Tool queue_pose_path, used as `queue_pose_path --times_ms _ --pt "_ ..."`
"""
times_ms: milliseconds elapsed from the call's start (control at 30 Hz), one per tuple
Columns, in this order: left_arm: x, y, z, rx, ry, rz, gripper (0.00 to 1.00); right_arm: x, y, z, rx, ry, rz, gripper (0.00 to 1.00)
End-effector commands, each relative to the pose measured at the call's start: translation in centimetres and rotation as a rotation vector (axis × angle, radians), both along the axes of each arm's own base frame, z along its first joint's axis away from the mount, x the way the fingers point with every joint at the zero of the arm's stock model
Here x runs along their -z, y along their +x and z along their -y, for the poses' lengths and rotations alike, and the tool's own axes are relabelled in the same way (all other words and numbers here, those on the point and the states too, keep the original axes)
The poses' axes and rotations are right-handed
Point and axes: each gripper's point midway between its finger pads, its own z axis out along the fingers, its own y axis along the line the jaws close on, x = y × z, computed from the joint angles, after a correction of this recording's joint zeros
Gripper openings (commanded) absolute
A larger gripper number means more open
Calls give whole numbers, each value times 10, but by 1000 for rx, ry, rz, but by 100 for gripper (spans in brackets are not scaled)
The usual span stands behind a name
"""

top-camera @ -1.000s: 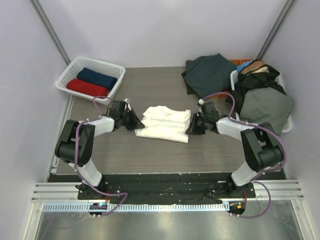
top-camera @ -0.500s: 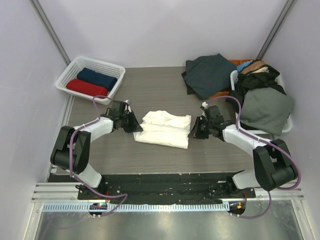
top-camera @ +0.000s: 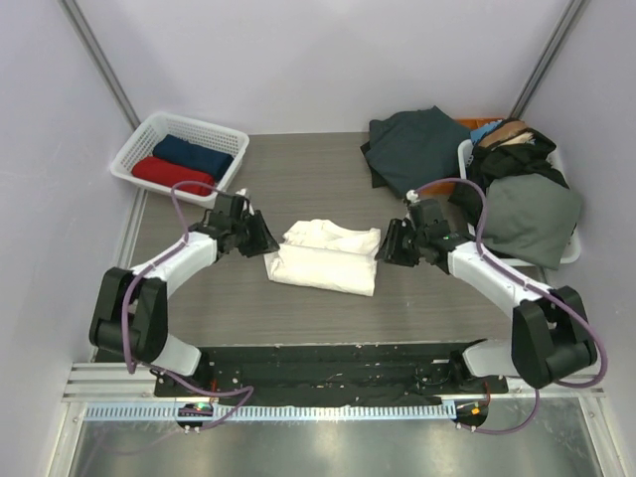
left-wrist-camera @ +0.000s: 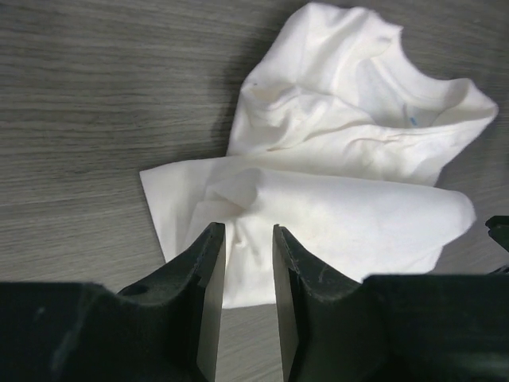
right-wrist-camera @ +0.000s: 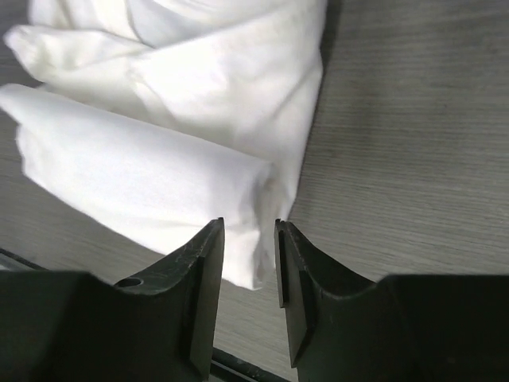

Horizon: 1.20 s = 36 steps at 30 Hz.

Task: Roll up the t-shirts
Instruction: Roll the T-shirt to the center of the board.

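A cream-white t-shirt [top-camera: 323,255] lies in the middle of the table, its near part rolled into a tube and its far part loosely bunched. My left gripper [top-camera: 266,241] stands open just off the shirt's left end; in the left wrist view the shirt [left-wrist-camera: 350,183] lies beyond the parted left gripper [left-wrist-camera: 248,231], with nothing between the jaws. My right gripper [top-camera: 383,248] is open at the shirt's right end. The right wrist view shows the roll's end [right-wrist-camera: 167,135] just past the right gripper [right-wrist-camera: 248,227]. A rolled red t-shirt [top-camera: 171,175] and a navy one [top-camera: 192,154] lie in a basket.
The white lattice basket [top-camera: 232,167] stands at the back left. A dark green garment [top-camera: 412,144] lies spread at the back right. Beside it a white basket [top-camera: 570,248] is heaped with dark and olive clothes [top-camera: 527,204].
Both grippers were shut on the shirt's ends; they drew the roll a little nearer, then opened and let go, backing slightly outward. The shirt now rests on the table.
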Motion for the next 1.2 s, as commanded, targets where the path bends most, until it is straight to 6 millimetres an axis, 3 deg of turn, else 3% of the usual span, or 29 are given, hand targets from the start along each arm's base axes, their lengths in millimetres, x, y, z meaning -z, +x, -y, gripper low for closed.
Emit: queue_pose_path --times_ms 0,100,133,200,233,267,367,533,567,667,867,1033,1100,1167 --pt "-60 14 0 -23 -41 165 34 -70 15 -6 7 70 178 40" --pt "-75 8 3 -16 -72 185 33 -97 7 -30 -20 247 218 37" --pt "-84 2 8 1 -98 201 32 -114 6 -45 -60 322 271 31" --pt "-90 -6 19 19 -156 206 26 -117 -8 -72 -115 453 226 22" --pt "-96 -17 33 68 -208 206 22 -121 -2 -88 -142 505 257 12" --pt "-90 -25 40 73 -243 176 14 -113 -12 -106 -179 522 228 8" --pt "-89 -35 65 134 -324 165 0 -96 -13 -137 -214 554 189 1" --pt "-76 -34 82 160 -374 156 0 -73 -5 -162 -208 580 171 1" --pt "-69 -33 83 161 -373 143 0 -61 -4 -163 -200 567 152 1" --pt "-53 -28 88 169 -375 117 0 -52 2 -163 -176 552 166 1" --pt "-36 -14 98 191 -392 103 0 -19 9 -163 -156 495 121 1" --pt "-1 -10 95 186 -347 47 0 23 13 -138 -94 426 72 1" --pt "13 -10 90 175 -332 29 0 32 14 -130 -86 427 68 1" --pt "31 -6 77 146 -312 11 0 47 14 -107 -43 420 40 1"
